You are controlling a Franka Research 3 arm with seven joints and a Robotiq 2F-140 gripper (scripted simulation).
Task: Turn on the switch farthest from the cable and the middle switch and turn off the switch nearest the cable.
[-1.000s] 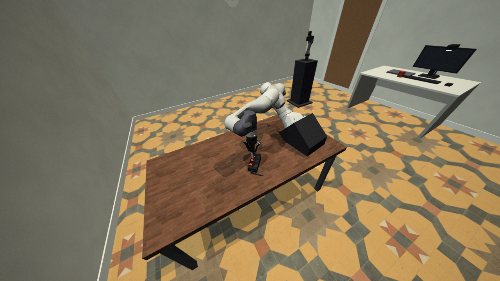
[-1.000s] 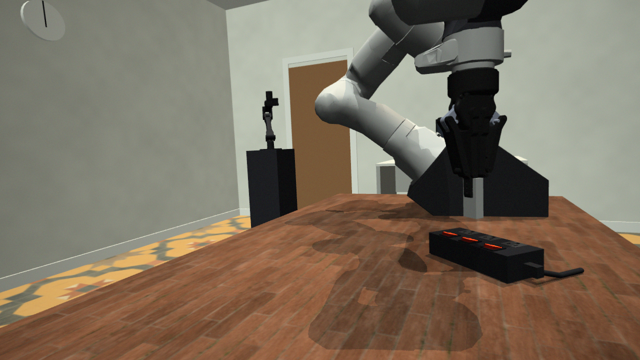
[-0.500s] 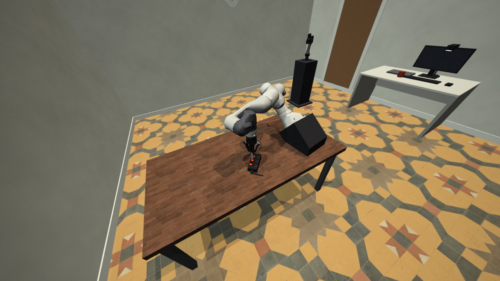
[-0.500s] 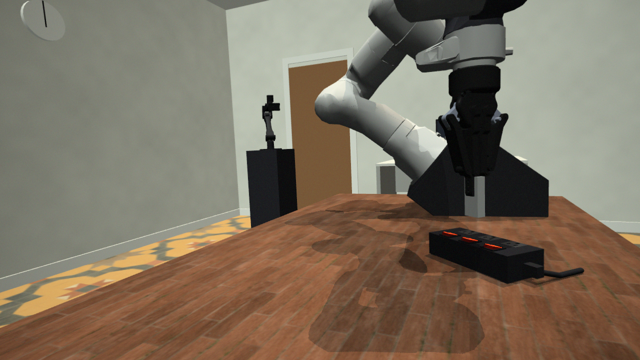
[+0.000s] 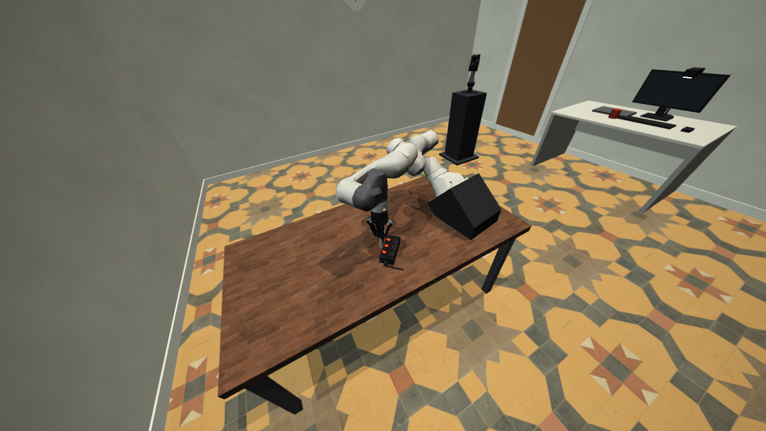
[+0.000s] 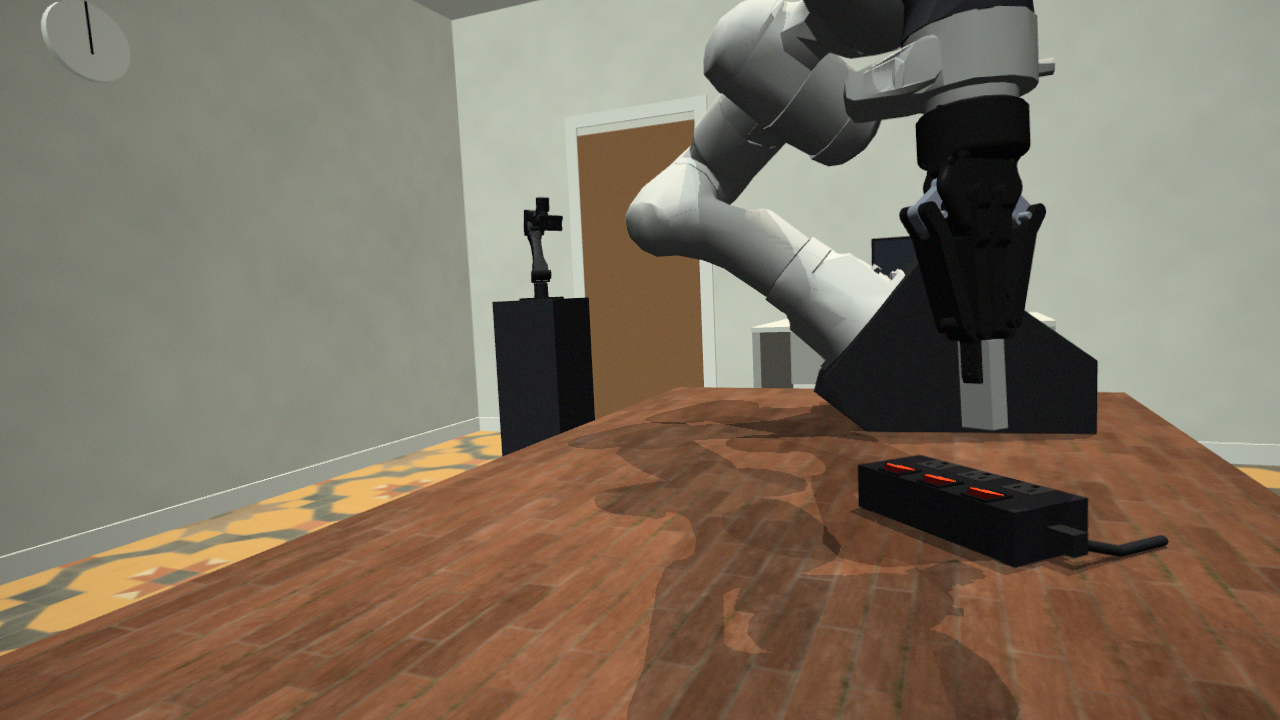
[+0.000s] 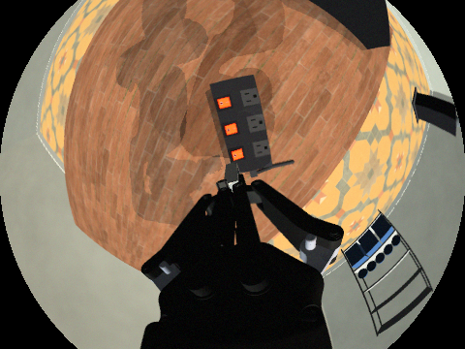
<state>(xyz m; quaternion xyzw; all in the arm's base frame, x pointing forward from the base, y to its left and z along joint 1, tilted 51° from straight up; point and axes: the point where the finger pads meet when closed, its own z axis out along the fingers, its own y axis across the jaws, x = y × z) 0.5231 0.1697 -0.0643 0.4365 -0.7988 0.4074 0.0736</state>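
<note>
From above, the power strip (image 5: 389,249) lay flat near the middle of the table (image 5: 278,300), with the gripper (image 5: 378,231) above its cable end. In the side view the gripper (image 6: 972,362) hung well above the strip (image 6: 971,507), fingers pressed together on nothing, all three switches glowing orange. The wrist view showed the cable (image 7: 274,165) beside the nearest switch (image 7: 236,154), which looked on; a misaimed press there could hit the middle switch (image 7: 231,128) or tip the strip.
</note>
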